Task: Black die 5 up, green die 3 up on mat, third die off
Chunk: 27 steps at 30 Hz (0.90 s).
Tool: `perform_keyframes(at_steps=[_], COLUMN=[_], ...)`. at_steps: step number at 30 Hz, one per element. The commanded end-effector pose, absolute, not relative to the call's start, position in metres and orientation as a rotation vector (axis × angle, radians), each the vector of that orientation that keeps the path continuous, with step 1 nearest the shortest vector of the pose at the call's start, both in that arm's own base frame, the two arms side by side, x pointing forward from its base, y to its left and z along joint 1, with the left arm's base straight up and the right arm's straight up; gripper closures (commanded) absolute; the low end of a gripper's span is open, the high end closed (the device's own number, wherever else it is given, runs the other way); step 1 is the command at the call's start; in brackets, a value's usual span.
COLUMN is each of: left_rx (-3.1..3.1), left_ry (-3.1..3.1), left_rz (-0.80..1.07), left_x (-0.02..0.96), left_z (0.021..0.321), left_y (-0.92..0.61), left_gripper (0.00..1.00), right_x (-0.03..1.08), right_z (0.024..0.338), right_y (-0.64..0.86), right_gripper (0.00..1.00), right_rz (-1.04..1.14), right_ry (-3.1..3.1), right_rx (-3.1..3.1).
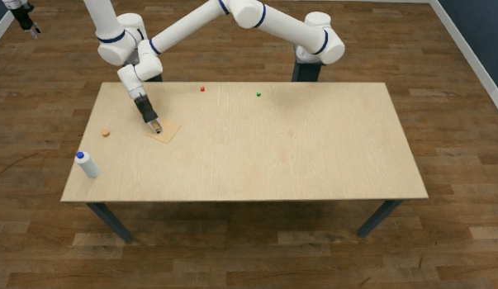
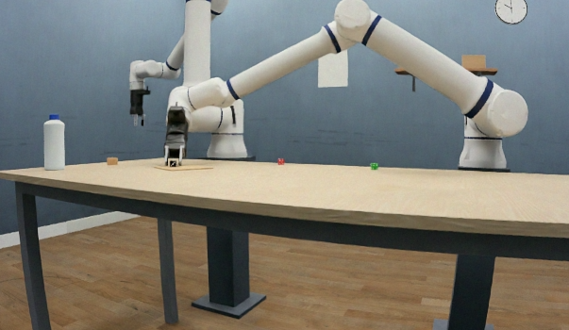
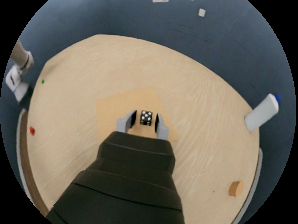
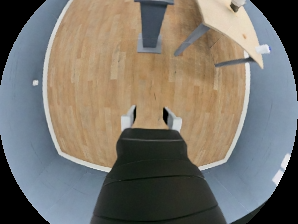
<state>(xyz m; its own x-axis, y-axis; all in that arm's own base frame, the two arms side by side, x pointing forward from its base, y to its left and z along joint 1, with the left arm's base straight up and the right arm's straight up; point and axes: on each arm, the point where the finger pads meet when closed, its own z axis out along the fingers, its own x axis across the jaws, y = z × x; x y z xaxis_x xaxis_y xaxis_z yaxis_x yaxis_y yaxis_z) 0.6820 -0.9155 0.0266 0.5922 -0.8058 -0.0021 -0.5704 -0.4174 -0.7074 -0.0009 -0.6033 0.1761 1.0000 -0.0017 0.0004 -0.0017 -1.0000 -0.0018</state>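
The black die point(image 3: 146, 117) sits on the tan mat point(image 1: 171, 127) point(image 2: 203, 168) point(image 3: 112, 107), its 5 face appearing to be up in the left wrist view. My left gripper point(image 1: 156, 128) point(image 2: 174, 159) point(image 3: 146, 117) is open, with one finger on each side of the die and gaps between. The green die point(image 1: 258, 94) point(image 2: 375, 166) point(image 3: 43, 81) and the red die point(image 1: 202, 89) point(image 2: 280, 161) point(image 3: 32, 130) lie off the mat near the table's back edge; their top faces are too small to read. My right gripper point(image 1: 35, 32) point(image 2: 139, 121) point(image 4: 149, 111) is open and empty, away from the table.
A white bottle point(image 1: 88, 166) point(image 2: 54, 145) point(image 3: 262, 113) with a blue cap stands near the table's left edge in the top view. A small wooden piece point(image 1: 105, 132) point(image 2: 112, 160) point(image 3: 236, 188) lies between it and the back edge. The left arm reaches across above the table's back edge.
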Motion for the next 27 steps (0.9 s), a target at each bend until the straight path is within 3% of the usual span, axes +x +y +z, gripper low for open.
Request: perform_keyframes(at_steps=[1, 27], left_rx=[-2.144, -2.144], left_ry=[1.085, 1.085], left_rz=[-0.449, -0.449], left_x=[0.682, 0.682], left_z=[0.028, 0.042], left_y=[-0.916, -0.916], left_gripper=[0.00, 0.00], right_x=[-0.001, -0.001], right_z=[0.177, 0.177], right_y=[-0.604, -0.604], right_gripper=[0.00, 0.00], right_rz=[0.000, 0.000], right_ry=[0.003, 0.003], right_rx=[-3.141, -3.141])
